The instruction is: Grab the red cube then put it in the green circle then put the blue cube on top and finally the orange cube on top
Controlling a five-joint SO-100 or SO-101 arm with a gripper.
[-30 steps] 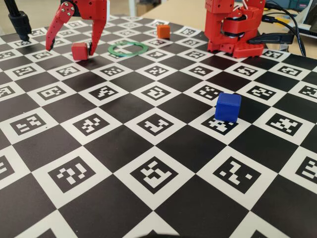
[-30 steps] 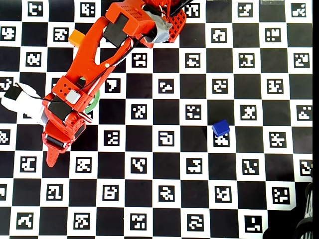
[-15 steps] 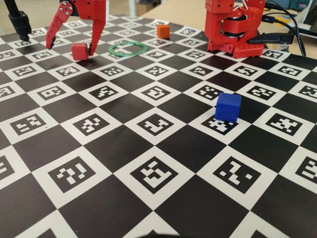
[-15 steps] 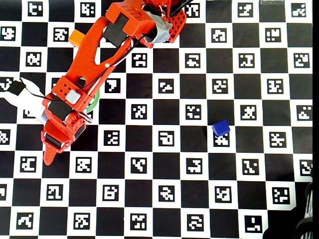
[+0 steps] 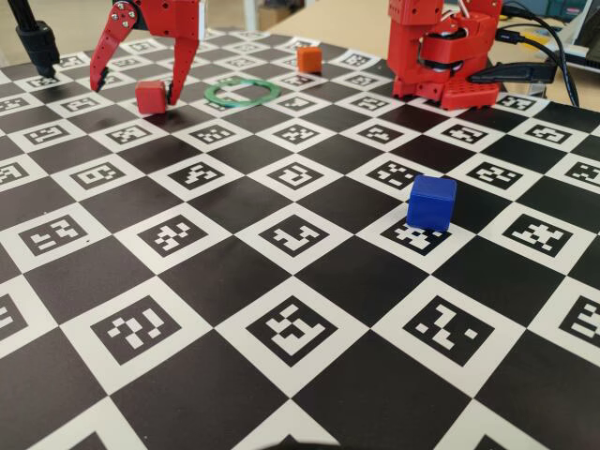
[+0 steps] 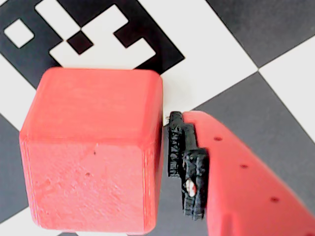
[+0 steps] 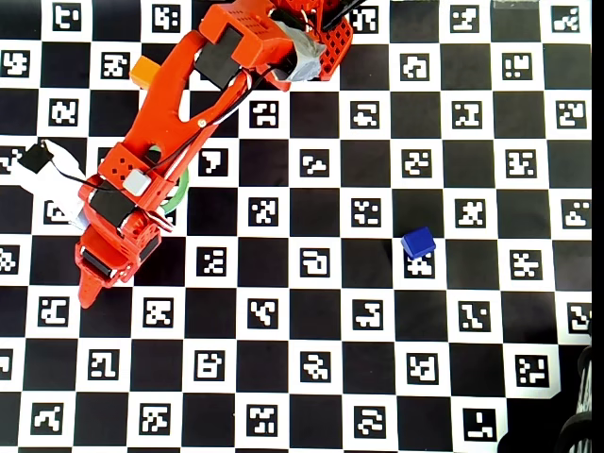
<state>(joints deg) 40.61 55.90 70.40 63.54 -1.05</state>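
Checkerboard tabletop (image 5: 234, 281), hand (image 5: 131, 87) wide open w/ one finger pad (image 6: 186, 164) beside red cube (image 5: 150, 96).

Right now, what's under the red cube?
The red cube sits on the checkerboard mat, over a white marker square and a dark one. The part right beneath it is hidden. One gripper finger stands beside it.

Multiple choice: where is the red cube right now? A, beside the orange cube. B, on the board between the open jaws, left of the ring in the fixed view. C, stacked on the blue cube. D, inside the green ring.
B: the red cube sits on the board between the spread jaws, left of the green ring.
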